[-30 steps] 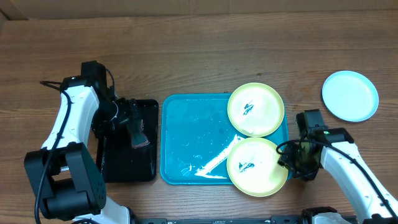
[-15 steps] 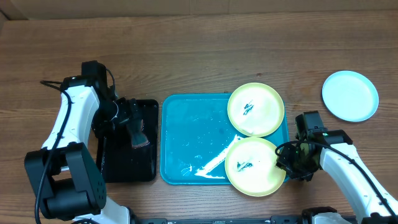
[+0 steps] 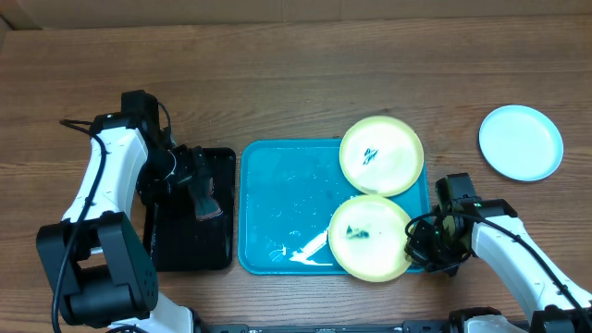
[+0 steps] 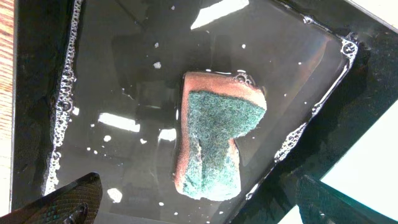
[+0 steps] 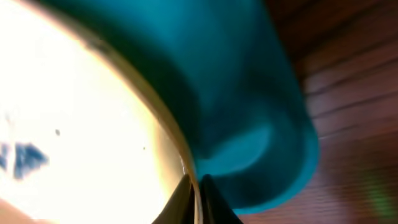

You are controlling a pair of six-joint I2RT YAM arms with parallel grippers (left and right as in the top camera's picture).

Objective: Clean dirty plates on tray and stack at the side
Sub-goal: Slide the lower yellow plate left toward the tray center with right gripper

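Pinching the right edge of the nearer pale yellow-green round plastic plate, my right gripper has its fingers pressed together on the thin rim. That plate lies on the near right corner of the bright cyan rectangular plastic tray, overhanging its rim, a dark smear at its centre. The second pale yellow-green plate sits just behind; whether they touch I cannot tell. My left gripper hangs, fingers wide apart and empty, over the green-faced scouring sponge in the soapy black rectangular tray. A white-pale blue round plate rests well apart on the table. I judge a wet edge grip slips easily, so I'd hold the plate level over the tray and scrub lightly, never levering against the pinch.
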